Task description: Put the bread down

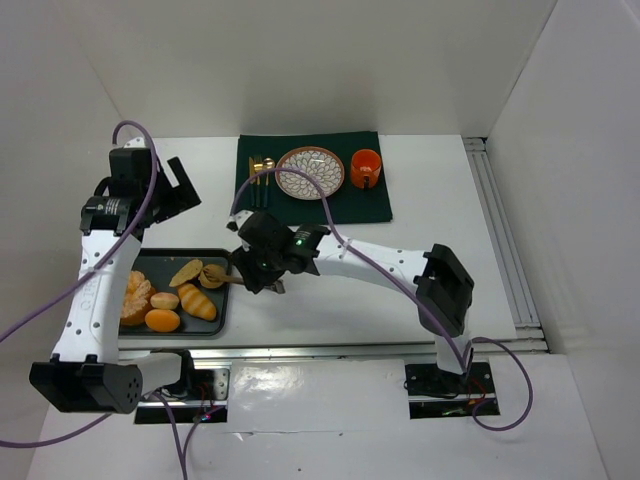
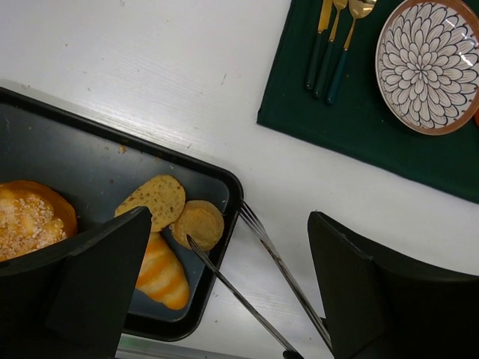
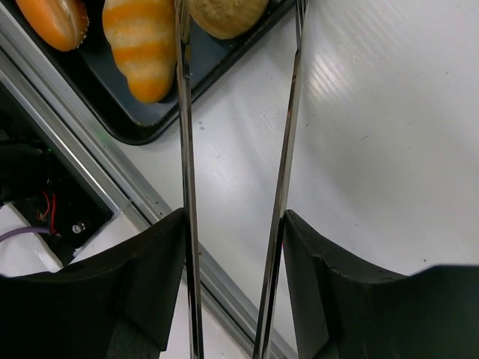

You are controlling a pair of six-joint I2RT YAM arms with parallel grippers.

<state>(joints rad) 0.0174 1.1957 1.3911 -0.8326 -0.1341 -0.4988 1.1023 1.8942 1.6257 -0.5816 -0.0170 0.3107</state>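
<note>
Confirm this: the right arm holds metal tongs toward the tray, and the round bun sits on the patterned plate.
Not right. The round bun lies in the tray, at its corner beside the tongs, not on the plate. The left wrist view shows it.

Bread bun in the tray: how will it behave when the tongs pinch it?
The bun looks small and puffy, so probably light and squashable. Its rounded crust may slip or roll between the thin metal tongs.
</note>
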